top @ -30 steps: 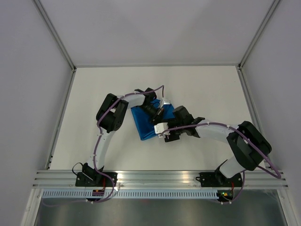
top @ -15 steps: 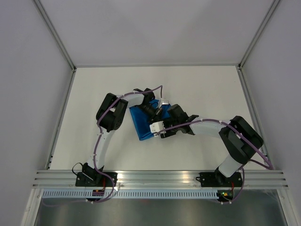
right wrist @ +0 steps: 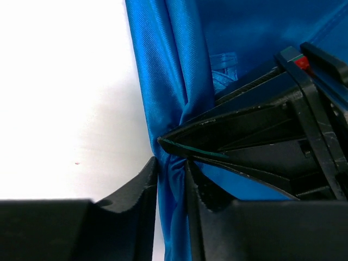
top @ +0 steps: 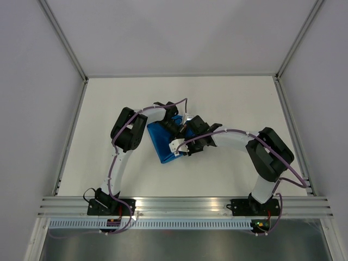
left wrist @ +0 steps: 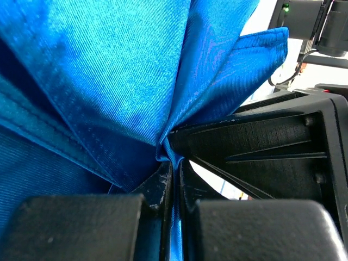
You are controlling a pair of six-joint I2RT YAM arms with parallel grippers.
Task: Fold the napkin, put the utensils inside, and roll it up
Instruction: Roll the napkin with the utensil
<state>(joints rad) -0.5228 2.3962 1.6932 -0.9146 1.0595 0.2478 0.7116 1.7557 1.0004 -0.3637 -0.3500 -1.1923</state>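
The bright blue napkin [top: 162, 142] lies bunched near the middle of the table, partly under both grippers. My left gripper [top: 175, 126] is shut on a pinch of the napkin's cloth [left wrist: 136, 87]. My right gripper [top: 184, 136] is shut on a gathered fold of the same napkin [right wrist: 174, 81]. The two grippers meet tip to tip over the cloth's right side, and each shows in the other's wrist view. No utensils are in view.
The white tabletop [top: 228, 103] is bounded by grey walls with metal rails at the left [top: 70, 130] and right [top: 291, 125]. An aluminium rail [top: 185, 204] runs along the near edge by the arm bases.
My right gripper has shifted a little and come down slightly, and the napkin has drawn in narrower to the left. My left arm has barely moved.
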